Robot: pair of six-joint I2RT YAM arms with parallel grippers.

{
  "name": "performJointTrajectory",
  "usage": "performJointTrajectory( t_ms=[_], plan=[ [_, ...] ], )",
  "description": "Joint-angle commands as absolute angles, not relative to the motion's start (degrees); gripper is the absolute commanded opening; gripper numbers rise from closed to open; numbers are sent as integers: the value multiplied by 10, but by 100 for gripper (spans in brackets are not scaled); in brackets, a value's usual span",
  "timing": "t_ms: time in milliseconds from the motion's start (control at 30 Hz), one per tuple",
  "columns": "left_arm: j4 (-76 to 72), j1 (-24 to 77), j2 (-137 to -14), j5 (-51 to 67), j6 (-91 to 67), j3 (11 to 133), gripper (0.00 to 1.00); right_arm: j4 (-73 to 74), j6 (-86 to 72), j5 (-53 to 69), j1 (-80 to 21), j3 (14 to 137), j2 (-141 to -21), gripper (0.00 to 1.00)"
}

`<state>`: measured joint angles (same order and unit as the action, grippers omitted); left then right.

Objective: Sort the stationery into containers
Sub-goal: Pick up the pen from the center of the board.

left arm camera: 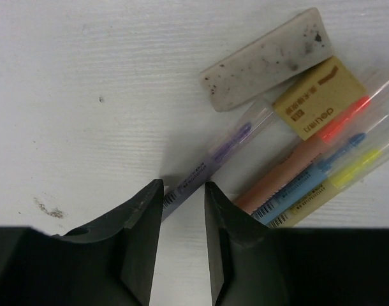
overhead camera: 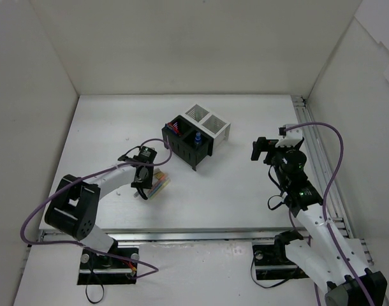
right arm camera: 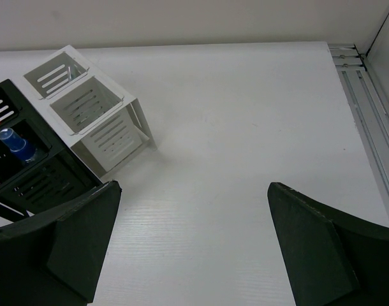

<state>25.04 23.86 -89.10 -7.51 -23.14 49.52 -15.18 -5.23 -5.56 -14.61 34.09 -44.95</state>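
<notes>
Top external view: the block of four bins [overhead camera: 196, 136] stands on the bench [overhead camera: 233, 197] toward the middle of the far edge, the two black bins [overhead camera: 183, 145] on the left, the two white bins [overhead camera: 207, 120] on the right; a blue-capped bottle [overhead camera: 198, 137] stands in one black bin and red pens [overhead camera: 175, 129] in the other. The left end effector [overhead camera: 142, 186] is lowered over a cluster of markers [overhead camera: 160, 183], nearer the left and near edges. The right end effector [overhead camera: 261, 150] hangs above bare bench toward the right edge. Left wrist view: the left end effector [left arm camera: 183, 188] is parted, its jaws straddling one end of the purple marker [left arm camera: 220, 150]; whether they touch it cannot be told. Beside it lie the red marker [left arm camera: 296, 159], blue marker [left arm camera: 322, 167] and yellow marker [left arm camera: 351, 167], a grey-white eraser [left arm camera: 268, 60] and a beige eraser [left arm camera: 321, 99]. Right wrist view: the right end effector [right arm camera: 194, 186] is spread wide and holds nothing, the bins to its left
</notes>
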Motion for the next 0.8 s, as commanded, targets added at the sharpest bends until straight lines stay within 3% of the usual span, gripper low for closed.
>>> performJointTrajectory(
  t_ms=[0, 100, 133, 167, 400, 633, 767],
  plan=[
    [280, 255, -887, -82, -229, 511, 27, -194, -42, -69, -142, 371, -455, 98],
    [282, 255, -882, -75, -233, 507, 12, -195, -42, -69, -142, 370, -454, 98],
    [281, 255, -877, -70, -232, 505, 2, -194, -43, -69, -142, 370, -453, 98],
    [281, 255, -875, -71, -234, 503, 0, -194, -43, -68, -141, 370, -451, 98],
    [289, 265, -838, -97, -231, 505, 0, -192, -41, -61, -142, 370, -447, 98],
    [323, 300, -697, -156, -228, 539, 0, -198, -42, -56, -142, 367, -440, 98],
    [233, 300, -639, -186, -187, 570, 0, -206, -42, -59, -141, 359, -433, 98]
  ],
)
